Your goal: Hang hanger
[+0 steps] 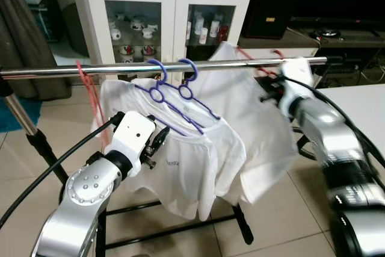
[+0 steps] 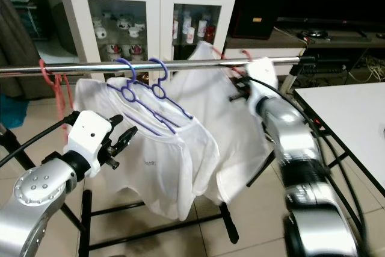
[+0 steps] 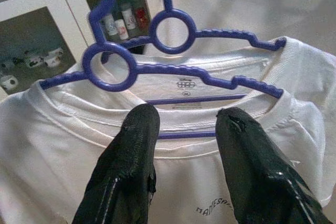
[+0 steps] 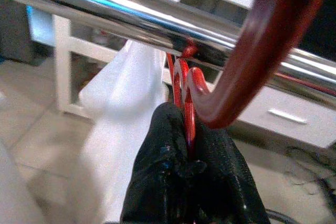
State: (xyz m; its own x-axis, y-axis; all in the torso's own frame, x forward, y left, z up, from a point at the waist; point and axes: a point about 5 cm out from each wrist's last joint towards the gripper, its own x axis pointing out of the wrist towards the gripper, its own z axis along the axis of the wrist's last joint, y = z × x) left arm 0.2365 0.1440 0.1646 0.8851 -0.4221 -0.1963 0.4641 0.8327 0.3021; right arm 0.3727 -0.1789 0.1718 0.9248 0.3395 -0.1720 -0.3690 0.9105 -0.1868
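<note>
Right wrist view: right gripper (image 4: 190, 145) pinches glossy red hanger (image 4: 252, 51) beside chrome rail (image 4: 131, 19).

Right claw (image 4: 190, 145): fingertips pressed together on a red hanger (image 4: 185, 98); in the head views, at upper right, it is hidden behind its own white wrist housing.
Red hanger: lower body covered by the white shirt (image 1: 252, 124), which is motion-blurred.
Second red hook (image 4: 262, 51): out of focus, cut off by the upper right edge.
Steel rail (image 1: 180, 64): left end runs off frame.
Shirt print (image 3: 215, 207): partly covered by the left claw (image 3: 184, 124), unreadable.
Cabinet (image 1: 168, 4) contents: small mugs and bottles, too small to identify.
White counter (image 1: 361, 103): cut off at right edge.
</note>
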